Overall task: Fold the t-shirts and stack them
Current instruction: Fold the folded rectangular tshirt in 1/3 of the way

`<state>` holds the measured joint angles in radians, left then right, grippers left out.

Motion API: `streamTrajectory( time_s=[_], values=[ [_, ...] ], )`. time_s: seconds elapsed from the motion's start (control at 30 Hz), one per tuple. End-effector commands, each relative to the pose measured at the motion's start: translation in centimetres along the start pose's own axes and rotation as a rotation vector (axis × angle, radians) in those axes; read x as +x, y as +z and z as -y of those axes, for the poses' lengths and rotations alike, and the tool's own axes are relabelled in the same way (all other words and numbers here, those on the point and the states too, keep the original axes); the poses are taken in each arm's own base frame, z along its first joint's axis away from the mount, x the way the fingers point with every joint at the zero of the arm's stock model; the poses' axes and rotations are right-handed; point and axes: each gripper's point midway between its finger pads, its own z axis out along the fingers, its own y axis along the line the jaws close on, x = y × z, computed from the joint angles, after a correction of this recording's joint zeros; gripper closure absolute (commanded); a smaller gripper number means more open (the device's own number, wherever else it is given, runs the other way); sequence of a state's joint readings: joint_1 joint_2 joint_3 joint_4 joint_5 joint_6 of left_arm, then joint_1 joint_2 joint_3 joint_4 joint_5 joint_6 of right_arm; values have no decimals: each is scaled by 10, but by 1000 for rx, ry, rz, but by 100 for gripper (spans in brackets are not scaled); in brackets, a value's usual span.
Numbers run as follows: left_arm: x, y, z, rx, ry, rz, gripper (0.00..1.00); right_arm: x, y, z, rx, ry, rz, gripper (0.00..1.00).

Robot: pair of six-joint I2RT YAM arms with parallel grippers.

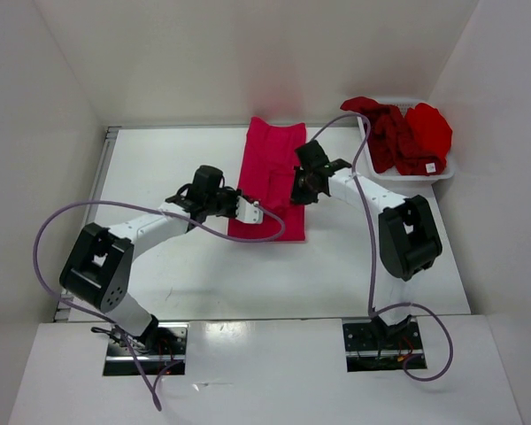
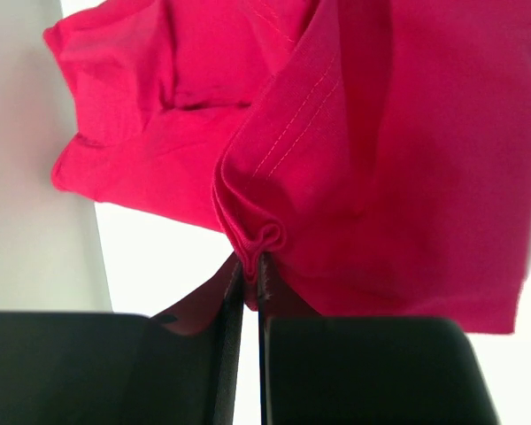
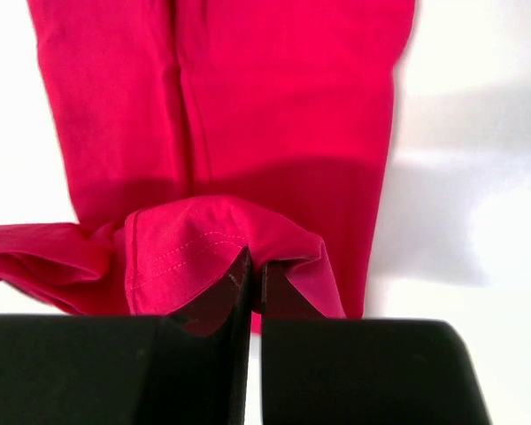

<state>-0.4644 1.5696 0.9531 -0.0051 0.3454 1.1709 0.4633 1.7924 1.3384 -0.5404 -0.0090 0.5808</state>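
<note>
**Shirt 1 of 3 mid-fold; nothing stacked**

Status: the crimson shirt (image 1: 270, 168) lies on the tabletop (image 1: 177, 266) at the middle of the far edge, running from that edge toward the centre. It is already narrowed to a long strip, and a lengthwise crease shows in the right wrist view.

Left gripper (image 1: 250, 211): at the strip's left edge, toward its near end. Its jaws are pressed together on a bunched fold of the crimson cloth, seen clearly in the left wrist view.

Right gripper (image 1: 301, 190): at the strip's right edge, jaws pinched on a stitched hem that curls up over the fingers.

Both pinched bits look raised off the surface. How high they are cannot be told.

Judgement: the side folds are done and the crosswise fold is in hand but not laid down.

Remaining: the maroon shirt (image 1: 385, 133) and the red shirt (image 1: 429, 128) sit crumpled in the basket (image 1: 447, 170) at the far right corner, untouched and unfolded. There is no stack yet. Roughly a third of the folding is near complete, and all of the stacking is left.
</note>
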Motion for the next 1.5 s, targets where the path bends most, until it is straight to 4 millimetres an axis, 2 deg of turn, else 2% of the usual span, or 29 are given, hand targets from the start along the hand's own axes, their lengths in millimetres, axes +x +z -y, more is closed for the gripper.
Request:
streamTrajectory(
  time_s=[0.0, 0.07, 0.13, 0.17, 0.2, 0.3, 0.4, 0.47, 0.6, 0.7, 0.87, 0.97, 1.0, 1.03, 1.07, 1.1, 1.13, 1.17, 1.2, 1.23, 1.3, 1.37, 1.4, 1.43, 1.47],
  values=[
    [-9, 9, -32, -74, -4, 62, 96, -23, 9, -5, -20, -40, 24, 100],
    [-4, 13, -37, -89, -16, 58, 95, -32, 11, 5, -6, -16, 32, 100],
    [-6, 17, -42, -97, -10, 71, 95, -41, 9, 6, -25, -1, 43, 100],
    [1, 19, -42, -101, -18, 62, 93, -40, 13, 10, -29, 11, 29, 100],
    [2, 22, -38, -87, -31, 69, 93, -40, 16, 9, -34, -1, 20, 100],
    [3, 23, -45, -103, -28, 81, 91, -39, 27, 10, -45, -5, -7, 100],
    [7, 29, -40, -100, -29, 80, 89, -40, 29, 9, -45, -5, -8, 99],
    [6, 32, -42, -106, -24, 92, 87, -41, 32, 14, -37, 3, -12, 98],
    [4, 34, -44, -117, -16, 107, 86, -47, 32, 11, -43, -8, -2, 97],
    [3, 37, -45, -123, -10, 118, 85, -42, 39, 13, -42, -7, -22, 97],
    [3, 42, -45, -127, -5, 133, 81, -51, 36, 7, -57, -19, 5, 95],
    [8, 48, -40, -111, -4, 127, 76, -56, 41, 10, -52, -20, 7, 90],
    [8, 48, -40, -111, -4, 127, 73, -52, 45, 13, -42, -18, -12, 85],
    [9, 50, -40, -113, 7, 126, 66, -55, 44, 11, -46, -19, -4, 80],
    [10, 50, -40, -116, 6, 118, 58, -57, 44, 15, -42, -11, -1, 72],
    [11, 49, -45, -135, 13, 115, 51, -55, 47, 17, -38, -11, -9, 54],
    [13, 51, -44, -139, -5, 106, 44, -62, 46, 19, -38, -3, 4, 43],
    [18, 51, -47, -156, -34, 85, 33, -64, 46, 23, -34, -4, 7, 38],
    [19, 49, -53, -184, -43, 75, 27, -68, 44, 21, -39, -5, 17, 33],
    [19, 47, -62, -215, -58, 69, 21, -77, 35, 21, -44, 2, 38, 33],
    [20, 34, -91, -303, -129, 45, 14, -85, 26, 23, -42, -4, 66, 32],
    [21, 9, -127, -414, -200, 24, 12, -95, 9, 18, -53, -18, 108, 32],
    [16, 2, -135, -438, -270, 36, 12, -95, 4, 18, -56, -19, 114, 32],
    [18, -17, -159, -496, -304, 36, 11, -90, 2, 20, -53, -18, 108, 36],
    [17, -31, -162, -490, -344, 27, 11, -91, -10, 17, -73, -32, 122, 38]
  ],
)
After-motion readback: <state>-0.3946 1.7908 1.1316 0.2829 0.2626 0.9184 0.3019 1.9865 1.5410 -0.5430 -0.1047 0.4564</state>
